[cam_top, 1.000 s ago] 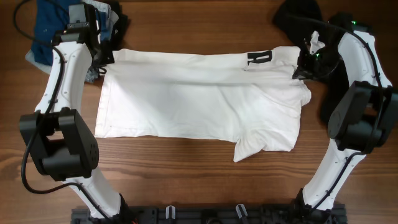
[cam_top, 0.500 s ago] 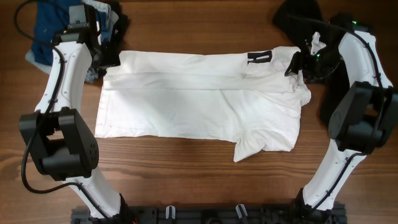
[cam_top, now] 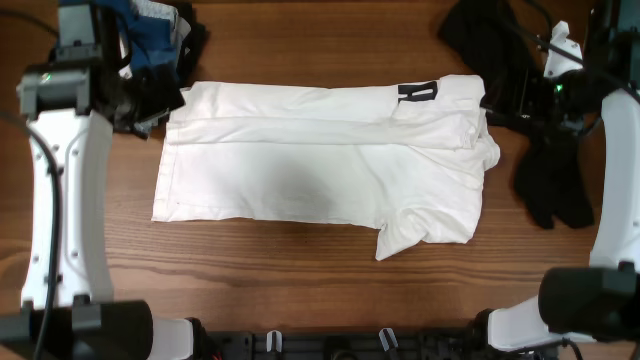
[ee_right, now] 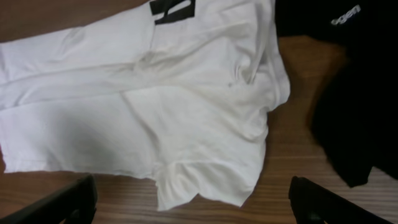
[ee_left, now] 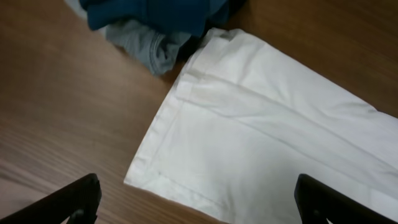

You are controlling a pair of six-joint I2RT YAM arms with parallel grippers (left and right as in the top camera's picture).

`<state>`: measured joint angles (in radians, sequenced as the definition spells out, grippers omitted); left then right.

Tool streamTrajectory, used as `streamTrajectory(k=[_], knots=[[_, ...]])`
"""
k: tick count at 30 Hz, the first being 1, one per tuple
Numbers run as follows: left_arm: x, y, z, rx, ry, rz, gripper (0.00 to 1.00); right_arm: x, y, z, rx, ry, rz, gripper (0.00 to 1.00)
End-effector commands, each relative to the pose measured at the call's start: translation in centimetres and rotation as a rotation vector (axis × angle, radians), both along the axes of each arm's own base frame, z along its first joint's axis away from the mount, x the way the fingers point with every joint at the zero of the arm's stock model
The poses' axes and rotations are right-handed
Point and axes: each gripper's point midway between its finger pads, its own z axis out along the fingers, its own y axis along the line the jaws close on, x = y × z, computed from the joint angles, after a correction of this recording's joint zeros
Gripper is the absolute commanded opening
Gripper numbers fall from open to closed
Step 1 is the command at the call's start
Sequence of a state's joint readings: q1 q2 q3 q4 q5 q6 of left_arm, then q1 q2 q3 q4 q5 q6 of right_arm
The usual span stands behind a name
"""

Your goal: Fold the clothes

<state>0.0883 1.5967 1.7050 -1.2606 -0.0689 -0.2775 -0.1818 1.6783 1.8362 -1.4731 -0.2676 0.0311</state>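
A white shirt [cam_top: 320, 160] lies folded lengthwise across the middle of the wooden table, with a black patch [cam_top: 418, 92] near its back right corner. The shirt's front right part is bunched into a loose flap [cam_top: 420, 230]. My left gripper [cam_top: 155, 100] hovers above the shirt's back left corner. In the left wrist view it [ee_left: 202, 208] stands wide open and empty over the shirt's hem [ee_left: 161, 149]. My right gripper [ee_right: 196, 208] is also wide open and empty, high above the shirt's right end [ee_right: 205, 106]. In the overhead view it blends into dark cloth.
A heap of blue and grey clothes [cam_top: 150, 30] sits at the back left, touching the shirt's corner [ee_left: 155, 25]. Black garments lie at the back right [cam_top: 490, 35] and along the right side [cam_top: 550, 180], close to the shirt's right edge [ee_right: 354, 93].
Both grippers opened and let go of the shirt's back edge, then rose and drew outward. The shirt stays flat where it was laid.
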Motion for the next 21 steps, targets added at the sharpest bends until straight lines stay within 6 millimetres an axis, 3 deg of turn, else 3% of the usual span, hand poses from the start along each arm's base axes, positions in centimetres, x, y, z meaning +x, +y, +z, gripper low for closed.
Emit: streamTrajectory(k=[1,7,12,17,21], knots=[[-2.1,-0.3,-3.7,-0.077,0.137,0.122,1.00,-0.8,1.8,0.3,0.001,0.017,-0.008,0.99],[-5.3,-0.3,-10.5,-0.128,0.284,0.297,1.00,-2.7,3.4,-1.7,-0.058,0.045,-0.073,1.00],[-6.3,-0.4,-15.4,-0.150,0.305,0.363,0.96,-3.7,5.0,-5.9,-0.032,0.106,-0.092,1.00],[-6.4,-0.4,-18.4,-0.153,0.275,0.368,0.92,-4.4,7.0,-9.5,0.007,0.149,-0.056,1.00],[-7.1,-0.5,-20.1,-0.172,0.271,0.441,0.86,-4.6,7.9,-11.0,0.011,0.159,-0.053,1.00]])
